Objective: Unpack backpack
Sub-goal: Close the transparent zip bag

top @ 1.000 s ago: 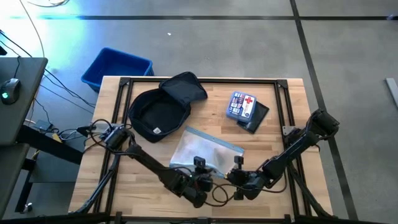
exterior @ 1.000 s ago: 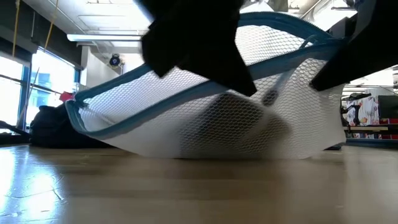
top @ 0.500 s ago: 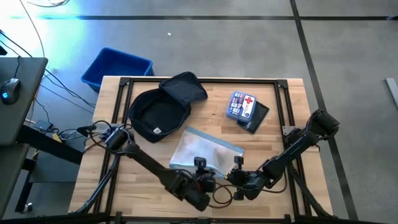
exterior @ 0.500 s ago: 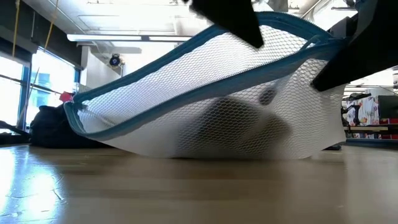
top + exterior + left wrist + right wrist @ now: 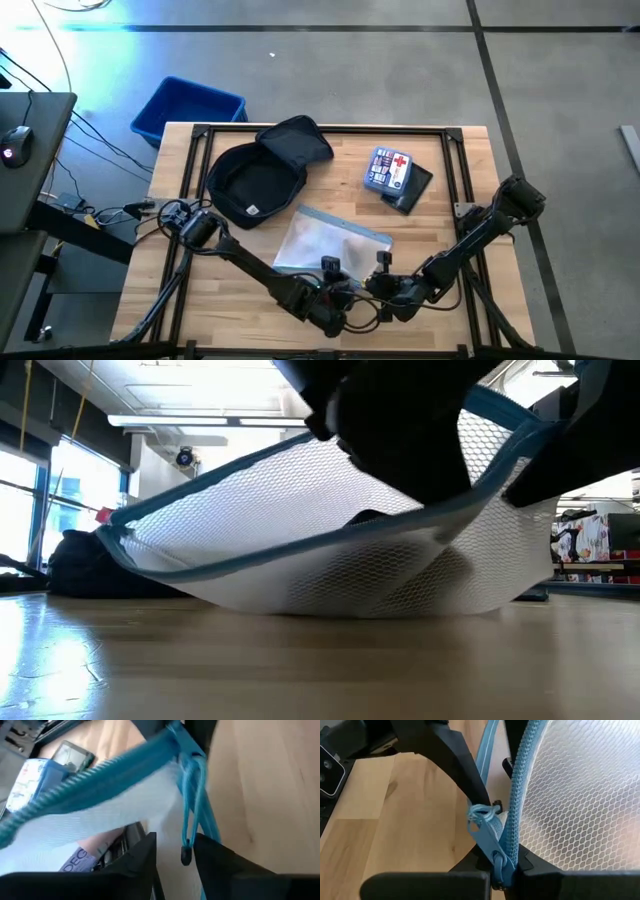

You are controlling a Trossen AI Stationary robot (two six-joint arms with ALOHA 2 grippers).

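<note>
The backpack (image 5: 262,178) lies open at the bench's (image 5: 450,200) far left. Nearer, the right claw (image 5: 502,870) pinches the mesh pouch's (image 5: 330,243) zip end; the left claw (image 5: 172,851), spread, should close squarely on the dangling blue cord (image 5: 192,810), then pull along the zip.

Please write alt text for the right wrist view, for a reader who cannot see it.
The right gripper is shut on the blue zipper edge of a white mesh pouch, above the wooden table. The left gripper's dark finger reaches toward the zipper pull cord.
</note>
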